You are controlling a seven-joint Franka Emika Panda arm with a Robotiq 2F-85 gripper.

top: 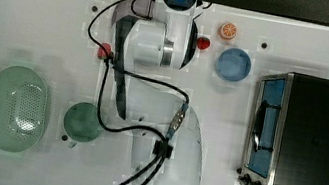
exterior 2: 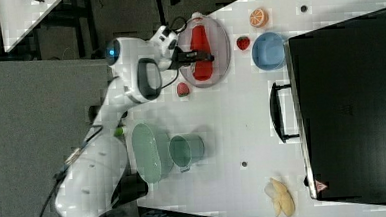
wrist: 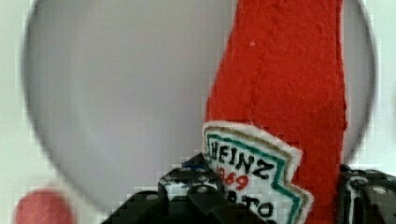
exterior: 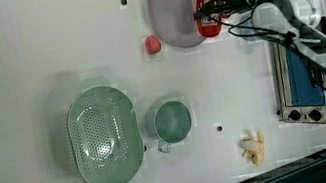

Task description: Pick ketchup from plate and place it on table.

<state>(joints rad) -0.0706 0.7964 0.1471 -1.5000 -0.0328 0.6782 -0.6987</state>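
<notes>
On our white counter [exterior: 42,52], fingers [wrist: 273,205] clamp the soft, light felt ketchup [wrist: 285,93] at its label, over the plate [wrist: 116,93].

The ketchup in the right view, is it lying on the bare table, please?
No, the ketchup is held above the plate, with the end effector around it.

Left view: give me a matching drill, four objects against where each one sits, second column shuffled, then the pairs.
Objects:
1. ketchup
2. strawberry
3. green mug
4. peeled banana

Places:
A. beside the perforated green basket
B. on the table just off the plate rim
C. near the toaster oven knobs
D. between the gripper fingers, over the plate's edge

Pairs: 1-D, 2-B, 3-A, 4-C
</notes>
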